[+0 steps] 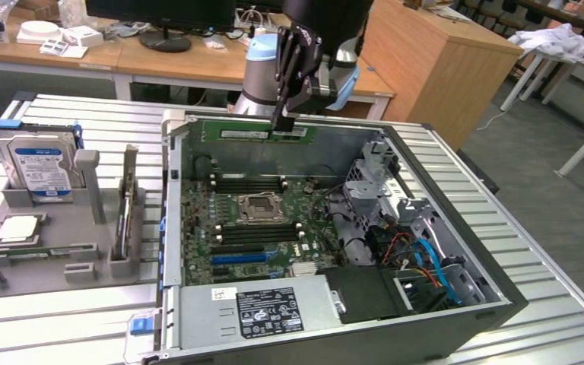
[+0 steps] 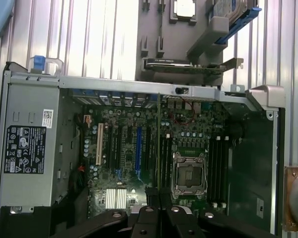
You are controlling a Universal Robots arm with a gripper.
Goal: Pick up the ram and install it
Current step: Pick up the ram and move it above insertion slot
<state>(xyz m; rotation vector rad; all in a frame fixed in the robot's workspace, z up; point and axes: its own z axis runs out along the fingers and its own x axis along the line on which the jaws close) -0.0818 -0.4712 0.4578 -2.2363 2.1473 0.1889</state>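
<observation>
The ram is a long green stick. My gripper is shut on its end nearer the exterior view's right and holds it level, over the motherboard of the open computer case. In the wrist view the ram is seen edge-on as a thin line running out from my gripper over the motherboard, beside the processor socket. Long dark memory slots lie on either side of the socket.
On the exterior view's left, a grey holder tray carries a silver hard drive with a blue label, a square processor chip and an upright card. A power supply and cables fill the case's near side.
</observation>
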